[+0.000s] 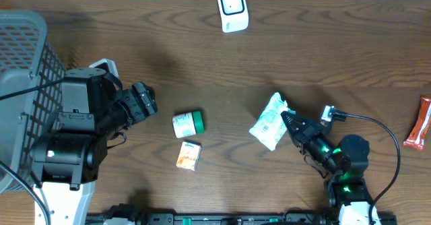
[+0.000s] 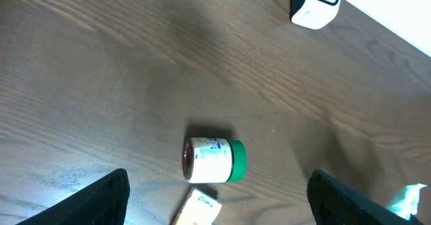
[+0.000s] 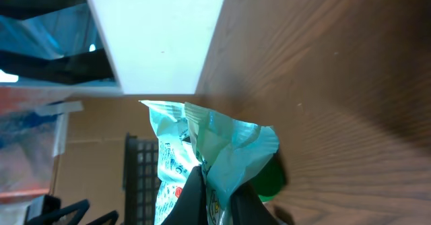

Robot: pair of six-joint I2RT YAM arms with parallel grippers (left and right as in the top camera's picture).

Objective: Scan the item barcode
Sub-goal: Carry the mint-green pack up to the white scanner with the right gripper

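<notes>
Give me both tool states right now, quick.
Left tool: open, empty.
Right tool: closed on the crinkly pale-green-and-white plastic packet.

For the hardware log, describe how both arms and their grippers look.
The left arm is black and boxy on a white base, with a black lead crossing it; the left gripper has blunt black fingers. The right arm is slimmer and black, dotted with green lights, and a black cable loops off it. The right gripper tapers to black points.
</notes>
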